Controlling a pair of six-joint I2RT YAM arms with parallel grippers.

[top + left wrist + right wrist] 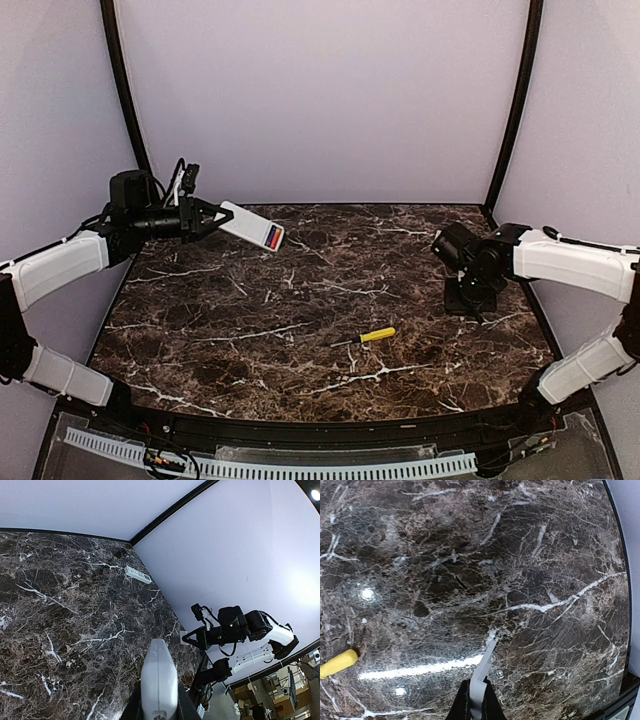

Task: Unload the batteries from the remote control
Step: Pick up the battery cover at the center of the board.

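Note:
My left gripper (213, 218) is shut on one end of the white remote control (246, 223) and holds it in the air over the far left of the table. The red and blue batteries (272, 237) show in the remote's free end. In the left wrist view only the remote's smooth grey-white back (158, 675) shows between the fingers of that gripper (158, 706); the batteries are hidden there. My right gripper (468, 298) points down close to the table at the right. It is shut on a thin flat white cover (485, 662), seen edge-on, in the right gripper (476, 687).
A yellow-handled screwdriver (375, 335) lies on the dark marble table (300, 330) near the middle front; its handle shows in the right wrist view (337, 663). A small white rectangular piece (137, 574) lies near the far wall. Black frame posts stand at the back corners.

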